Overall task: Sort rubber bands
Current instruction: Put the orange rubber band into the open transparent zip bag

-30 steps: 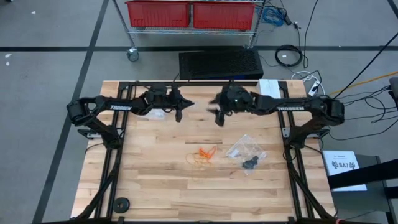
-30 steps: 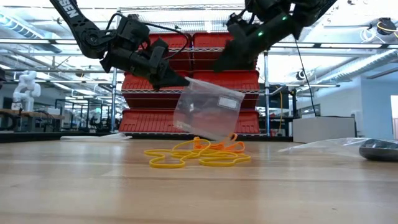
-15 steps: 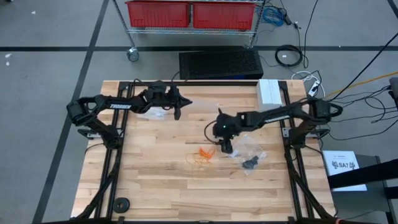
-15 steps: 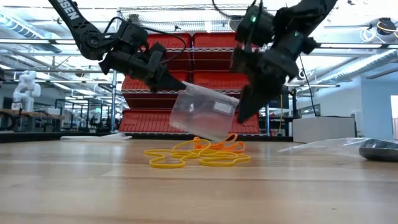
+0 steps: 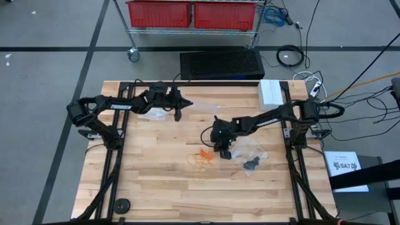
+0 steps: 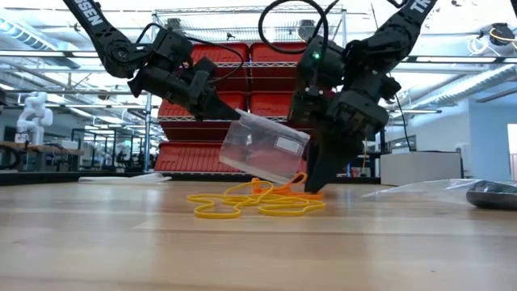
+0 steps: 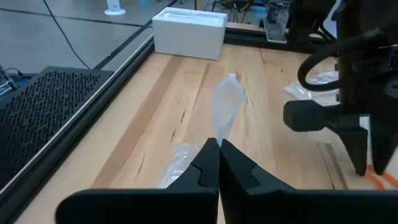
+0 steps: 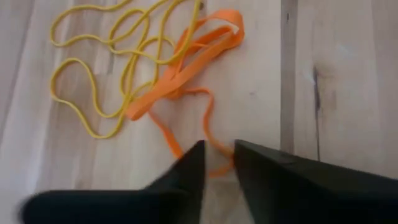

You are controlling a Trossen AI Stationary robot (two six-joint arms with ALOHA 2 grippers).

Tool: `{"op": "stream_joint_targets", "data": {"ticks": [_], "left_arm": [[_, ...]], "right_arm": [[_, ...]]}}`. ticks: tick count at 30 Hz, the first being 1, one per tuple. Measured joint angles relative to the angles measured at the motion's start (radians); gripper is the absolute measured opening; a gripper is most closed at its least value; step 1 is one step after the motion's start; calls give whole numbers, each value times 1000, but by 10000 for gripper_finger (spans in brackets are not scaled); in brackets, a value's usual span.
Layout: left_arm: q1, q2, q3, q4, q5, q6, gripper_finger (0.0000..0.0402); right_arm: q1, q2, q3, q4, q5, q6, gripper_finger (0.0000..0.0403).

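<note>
A small pile of yellow and orange rubber bands [image 5: 203, 156] lies on the wooden table near its middle; it shows in the low view as rubber bands [image 6: 257, 202] and close up in the right wrist view as rubber bands [image 8: 149, 68]. My right gripper [image 8: 218, 163] is down at the pile's right edge, open by a narrow gap, with an orange strand [image 8: 214, 146] between its fingertips. My left gripper [image 7: 219, 148] hangs above the table's far left part, shut on a clear plastic bag [image 6: 262, 147]. My left gripper pinches the clear bag by one edge [image 7: 217, 138] between its two fingers. The bag is lifted clear of the table and sticks out beyond the fingertips, tilted down toward the bands. My right gripper points down at the table, its fingers on either side of the orange strand; I cannot tell whether they touch it.
A second clear bag [image 5: 249, 153] with black bands inside lies right of the pile. More clear plastic [image 5: 156, 114] lies under the left arm. A white box [image 5: 270, 92] sits at the far right corner and a black round piece [image 5: 121, 205] near the near left corner.
My right gripper has swung from the table's far side toward the near side and come down to the right edge of the band pile, turning to point downward. The bands have stayed in place.
</note>
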Motion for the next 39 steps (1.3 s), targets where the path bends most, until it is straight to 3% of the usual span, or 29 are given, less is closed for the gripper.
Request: {"op": "stream_joint_targets", "data": {"ticks": [3, 6, 12, 19, 26, 39], "left_arm": [[0, 0, 0, 0, 0, 17, 0], [0, 0, 0, 3, 0, 27, 0], [0, 0, 0, 4, 0, 45, 0], [0, 0, 0, 5, 0, 44, 0], [0, 1, 0, 8, 0, 43, 0], [-20, 1, 0, 30, 0, -7, 0]], "right_arm": [[-1, -1, 1, -8, 7, -8, 12], [-8, -28, 6, -50, 18, -3, 9], [-29, -163, 31, -126, 168, -24, 1], [-46, -321, 99, -126, 505, -98, 1], [-47, -326, 186, -94, 792, -240, 0], [-98, -261, 191, 13, 914, -329, 0]]}}
